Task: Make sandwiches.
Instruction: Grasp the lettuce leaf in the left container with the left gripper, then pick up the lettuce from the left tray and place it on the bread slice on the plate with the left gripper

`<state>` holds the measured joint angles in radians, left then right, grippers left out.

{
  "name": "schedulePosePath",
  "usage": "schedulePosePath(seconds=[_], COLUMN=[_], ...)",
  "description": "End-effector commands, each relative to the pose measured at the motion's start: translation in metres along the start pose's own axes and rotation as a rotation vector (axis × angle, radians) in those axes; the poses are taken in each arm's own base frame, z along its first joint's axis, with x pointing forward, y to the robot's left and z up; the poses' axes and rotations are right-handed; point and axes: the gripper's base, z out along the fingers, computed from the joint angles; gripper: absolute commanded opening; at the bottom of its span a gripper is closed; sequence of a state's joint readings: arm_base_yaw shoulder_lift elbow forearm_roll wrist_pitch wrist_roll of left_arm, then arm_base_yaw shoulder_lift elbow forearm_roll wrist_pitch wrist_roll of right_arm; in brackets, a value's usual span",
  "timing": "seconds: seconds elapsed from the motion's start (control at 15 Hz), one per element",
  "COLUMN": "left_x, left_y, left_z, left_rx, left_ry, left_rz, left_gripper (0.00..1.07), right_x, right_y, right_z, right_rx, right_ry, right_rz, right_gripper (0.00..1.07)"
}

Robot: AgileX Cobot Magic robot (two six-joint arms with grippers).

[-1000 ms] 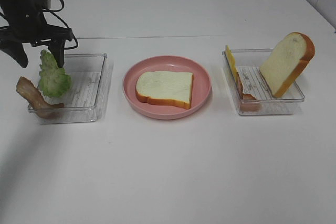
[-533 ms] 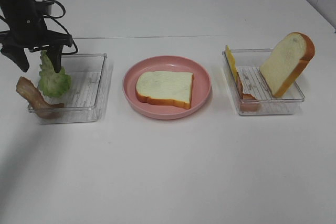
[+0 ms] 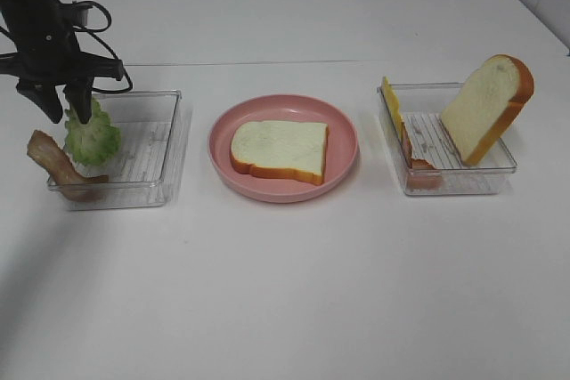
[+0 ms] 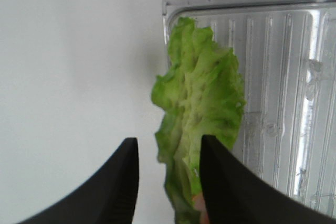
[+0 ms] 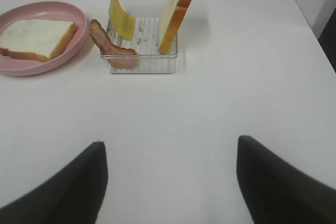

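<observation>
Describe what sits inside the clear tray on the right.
A bread slice stands tilted, a yellow cheese slice stands along the left wall, and a reddish strip drapes over the tray rim. The bread hides the floor behind it.

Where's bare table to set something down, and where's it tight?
Widest free patch: the table in front of the left tray, pink plate and right tray. Bare behind the plate too. The gap between plate and right tray is passable. Crowded: left tray's outer end, with lettuce, bacon and left tool.

Pink plate [image 3: 343,147] between left tray [image 3: 150,156] and right tray [image 3: 459,181] — clear plastic, white table [image 3: 285,291]
</observation>
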<state>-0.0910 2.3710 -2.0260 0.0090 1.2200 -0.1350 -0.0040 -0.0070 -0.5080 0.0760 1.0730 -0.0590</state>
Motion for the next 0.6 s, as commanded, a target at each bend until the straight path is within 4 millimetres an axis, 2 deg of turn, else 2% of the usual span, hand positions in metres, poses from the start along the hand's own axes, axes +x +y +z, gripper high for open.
schedulePosePath(seconds=[0.07, 0.47, 0.53, 0.6], left_x=[0.0025, 0.0022, 0.0021, 0.0021], left_y=[-0.0011, 0.0007, 0.0014, 0.0015], left_z=[-0.0013, -0.0013, -0.0013, -0.0013], left_rx=[-0.008, -0.028, -0.035, -0.036], left_ry=[0.021, 0.018, 0.017, 0.017], left_rz=[0.001, 0.013, 0.016, 0.018], left_gripper=[0.29, 0.19, 0.07, 0.00], right_x=[-0.0004, -0.0004, -0.0004, -0.0004], right_y=[0.0002, 0.0002, 0.0002, 0.0002], right_z=[-0.0002, -0.0002, -0.0002, -0.0002], right_rx=[0.006, 0.006, 0.006, 0.006], right_ry=[-0.016, -0.016, -0.016, -0.016], right_rz=[-0.003, -0.003, -0.003, -0.003], right_gripper=[0.67, 0.67, 0.67, 0.67])
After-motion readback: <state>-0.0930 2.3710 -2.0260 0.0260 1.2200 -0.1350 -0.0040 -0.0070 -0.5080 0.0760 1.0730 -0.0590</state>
